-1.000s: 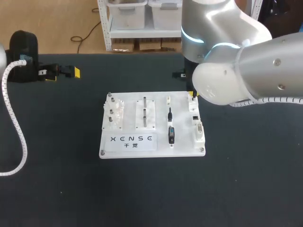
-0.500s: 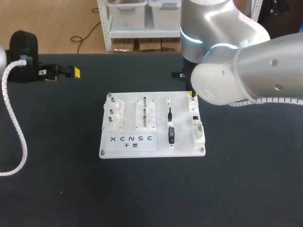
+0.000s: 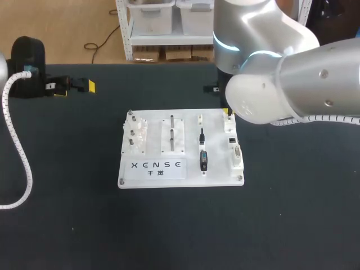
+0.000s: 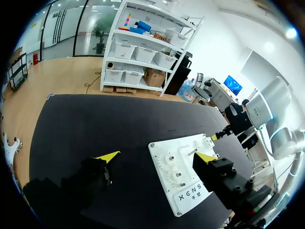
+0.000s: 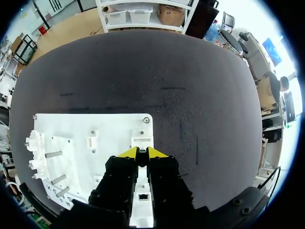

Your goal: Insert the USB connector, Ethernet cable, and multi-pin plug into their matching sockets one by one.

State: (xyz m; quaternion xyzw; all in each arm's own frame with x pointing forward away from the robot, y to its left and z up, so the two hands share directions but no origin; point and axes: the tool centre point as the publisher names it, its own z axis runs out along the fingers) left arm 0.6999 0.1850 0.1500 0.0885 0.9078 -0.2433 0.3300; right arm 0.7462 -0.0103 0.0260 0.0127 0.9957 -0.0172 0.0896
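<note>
Motion is amounting to a slight leftward creep of the right arm [image 3: 292, 79], its right gripper [image 5: 142, 152] pinching what looks like the USB connector [image 5: 137, 157] at the far-right corner socket [image 5: 142, 139] of the board [image 3: 216, 146], so seating is probably proceeding.

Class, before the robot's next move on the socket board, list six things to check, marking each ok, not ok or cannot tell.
1. Right pincer above the white board's socket row: ok.
2. Right pincer shut: ok.
3. A plug held in it: cannot tell.
4. Left pincer open, empty, away from the board: ok.
5. Black connector on the board, in neither pincer: ok.
6. Board lying flat on the dark table: ok.
</note>
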